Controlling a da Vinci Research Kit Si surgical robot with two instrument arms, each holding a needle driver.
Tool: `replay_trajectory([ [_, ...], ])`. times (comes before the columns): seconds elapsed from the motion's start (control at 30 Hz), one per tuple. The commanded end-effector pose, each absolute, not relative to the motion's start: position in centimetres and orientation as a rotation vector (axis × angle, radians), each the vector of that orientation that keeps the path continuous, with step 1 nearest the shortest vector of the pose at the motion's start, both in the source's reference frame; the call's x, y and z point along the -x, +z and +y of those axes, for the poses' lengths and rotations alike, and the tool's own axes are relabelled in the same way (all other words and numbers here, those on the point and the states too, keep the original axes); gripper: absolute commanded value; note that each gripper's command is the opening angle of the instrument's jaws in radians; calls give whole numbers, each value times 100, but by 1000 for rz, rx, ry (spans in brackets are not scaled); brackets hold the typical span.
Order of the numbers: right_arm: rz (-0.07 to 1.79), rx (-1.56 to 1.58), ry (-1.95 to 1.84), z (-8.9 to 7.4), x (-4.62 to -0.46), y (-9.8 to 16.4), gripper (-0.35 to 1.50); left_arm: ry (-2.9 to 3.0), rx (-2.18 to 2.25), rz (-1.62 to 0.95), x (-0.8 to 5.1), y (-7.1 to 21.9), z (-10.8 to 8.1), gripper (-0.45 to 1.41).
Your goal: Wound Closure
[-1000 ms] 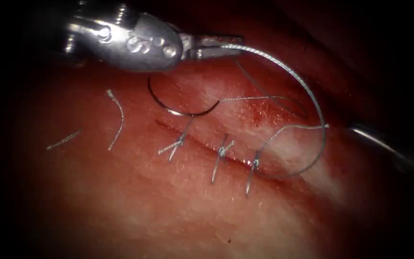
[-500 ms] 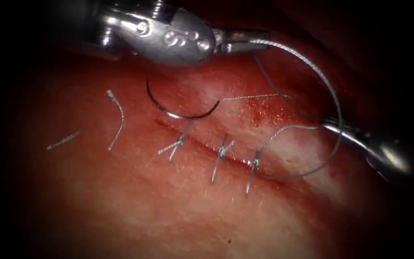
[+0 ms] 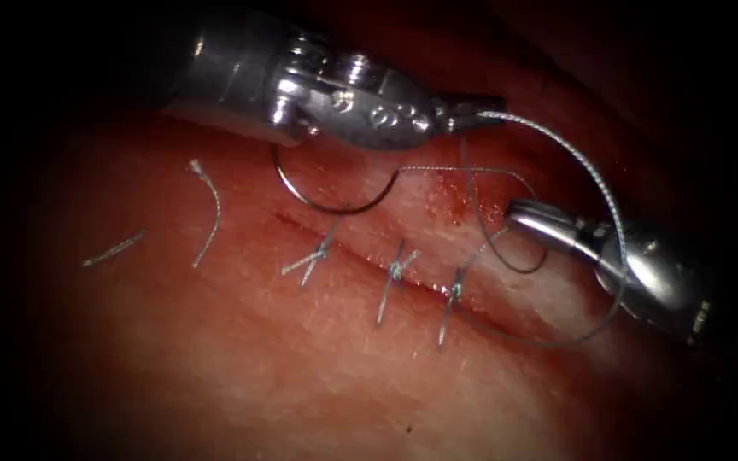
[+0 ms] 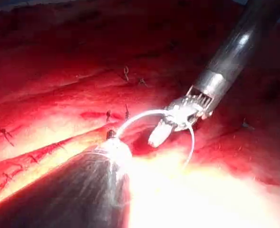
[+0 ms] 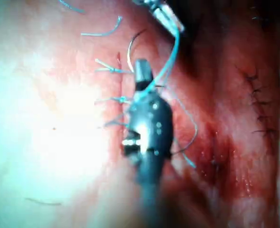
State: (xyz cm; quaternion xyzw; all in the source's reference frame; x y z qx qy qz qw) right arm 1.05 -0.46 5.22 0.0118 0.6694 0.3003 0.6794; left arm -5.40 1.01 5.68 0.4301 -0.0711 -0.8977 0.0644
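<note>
Meanwhile, two cut ends of thread (image 3: 207, 209) are lying on the tissue (image 3: 241, 358) well left of my tools. Just below my left tool (image 3: 471, 115), the needle (image 3: 335, 198) is resting free on the tissue above the cut (image 3: 360, 252), held by neither tool. My left jaws are gripping the thread (image 3: 574, 162), which is looping around my right tool (image 3: 527, 218), whose jaws are closed, holding nothing.

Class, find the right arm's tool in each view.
Endoscope view: right arm's tool, right of the cut, inside the thread loop.
Left wrist view: right arm's tool tip inside that loop.
Right wrist view: right arm's tool crossed by the thread.
Shared landmark: the thread loop.
</note>
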Motion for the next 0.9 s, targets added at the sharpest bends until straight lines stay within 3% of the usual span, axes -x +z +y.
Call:
replay_trajectory([
  [0.03, 1522, -21, 682, -46, -113, 524, -35, -2707, -1291, -221, 546, 578, 99, -45],
  [0.5, 1599, -10, 761, -44, -135, 518, -32, -2718, -1224, -227, 555, 623, 54, -45],
  [0.63, 1645, -44, 836, -46, -146, 517, -23, -2719, -1211, -230, 555, 621, 38, -45],
  [0.73, 1641, -53, 931, -47, -152, 516, 10, -2725, -1204, -233, 554, 619, 23, -45],
  [0.83, 1602, -53, 1064, -45, -150, 516, 67, -2724, -1199, -235, 550, 614, 10, -45],
  [0.9, 1578, -60, 1153, -44, -145, 517, 86, -2721, -1198, -233, 545, 607, 0, -45],
])
